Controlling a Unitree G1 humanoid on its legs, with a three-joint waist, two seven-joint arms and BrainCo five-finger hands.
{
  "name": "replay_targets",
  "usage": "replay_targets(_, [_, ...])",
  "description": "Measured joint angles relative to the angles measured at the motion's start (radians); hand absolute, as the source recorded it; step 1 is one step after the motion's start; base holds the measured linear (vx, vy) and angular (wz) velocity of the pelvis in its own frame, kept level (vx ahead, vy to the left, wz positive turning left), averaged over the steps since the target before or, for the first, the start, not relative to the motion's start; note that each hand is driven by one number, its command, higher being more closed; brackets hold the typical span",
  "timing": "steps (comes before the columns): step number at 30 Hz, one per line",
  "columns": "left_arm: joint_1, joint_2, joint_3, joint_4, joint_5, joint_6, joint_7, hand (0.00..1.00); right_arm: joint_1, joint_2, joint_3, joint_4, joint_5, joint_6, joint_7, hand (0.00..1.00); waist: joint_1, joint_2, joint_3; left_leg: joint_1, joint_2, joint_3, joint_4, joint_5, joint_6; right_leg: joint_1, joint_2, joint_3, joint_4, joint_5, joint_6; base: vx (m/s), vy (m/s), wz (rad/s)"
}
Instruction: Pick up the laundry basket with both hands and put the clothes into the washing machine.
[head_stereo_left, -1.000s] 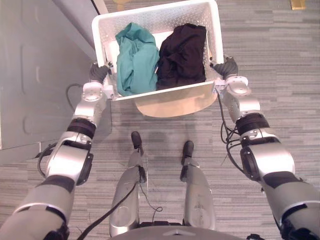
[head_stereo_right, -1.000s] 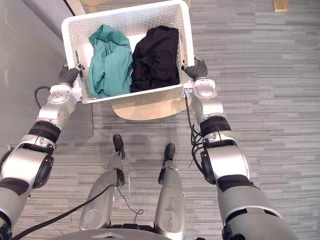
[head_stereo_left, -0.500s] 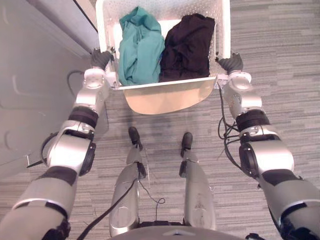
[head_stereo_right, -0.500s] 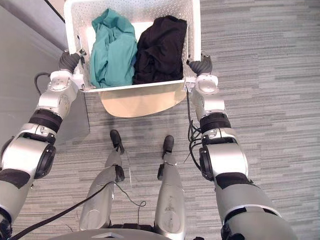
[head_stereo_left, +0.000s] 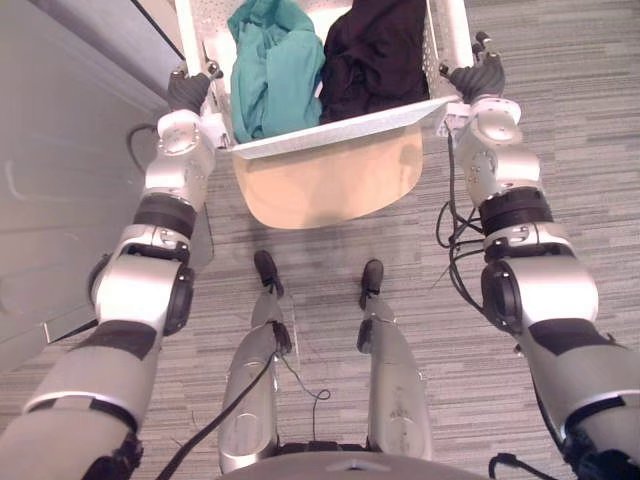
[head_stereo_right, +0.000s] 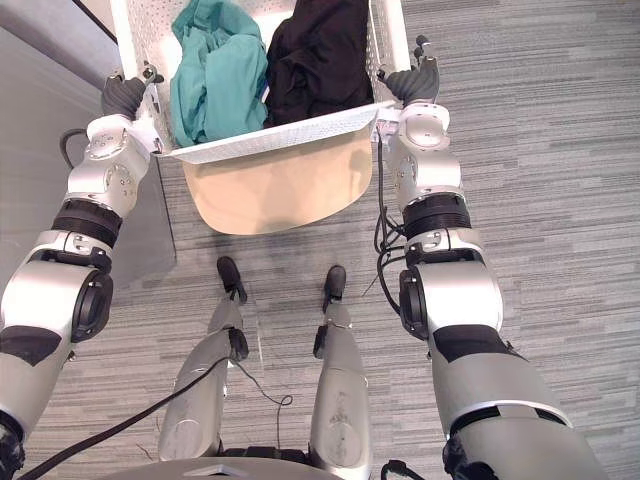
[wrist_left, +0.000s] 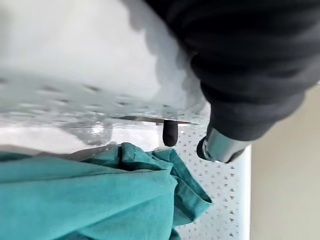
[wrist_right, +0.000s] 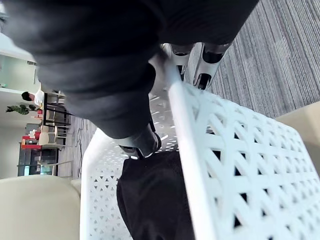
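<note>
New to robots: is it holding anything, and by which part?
No, its hands are opening to let go of the laundry basket at its side rims: left robot hand on one, right robot hand on the other.

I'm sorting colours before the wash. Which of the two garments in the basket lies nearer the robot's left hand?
The teal garment: it fills the side of the white basket by the left hand; the black garment lies by the right hand.
</note>
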Motion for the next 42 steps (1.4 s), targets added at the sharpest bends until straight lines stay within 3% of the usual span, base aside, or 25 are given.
replay_targets(23, [0.038,-0.018,0.073,-0.038,-0.006,-0.002,0.016,0.00,-0.003,-0.027,0.039,-0.083,-0.008,-0.001,0.037,0.00,-0.005,0.001,0.001,0.023,0.004,0.007,0.000,0.002,-0.018,0.011,-0.005,-0.008,0.038,-0.001,-0.001,0.02,-0.035,0.01])
replay_targets(31, [0.104,-0.013,0.091,-0.048,0.015,-0.003,0.005,0.00,0.003,-0.088,0.099,-0.132,-0.048,-0.004,0.121,0.00,-0.005,0.003,0.001,0.039,0.015,0.021,0.000,-0.002,-0.012,0.034,-0.005,-0.029,0.047,-0.008,-0.011,0.02,-0.051,0.06])
replay_targets(34, [0.137,-0.013,0.106,-0.055,0.017,-0.003,-0.008,0.00,0.012,-0.095,0.129,-0.156,-0.060,-0.008,0.156,0.00,0.004,0.003,0.001,0.037,0.021,0.020,0.030,-0.012,0.001,0.035,-0.008,-0.033,0.076,-0.029,-0.017,0.02,-0.062,0.05])
replay_targets(42, [0.187,0.009,0.175,-0.080,0.052,-0.021,-0.009,0.00,0.058,-0.095,0.138,-0.152,-0.086,-0.014,0.159,0.00,0.011,0.003,0.001,0.001,0.044,0.068,0.041,-0.009,0.010,-0.018,-0.011,-0.051,0.137,-0.069,-0.030,0.01,-0.070,0.05])
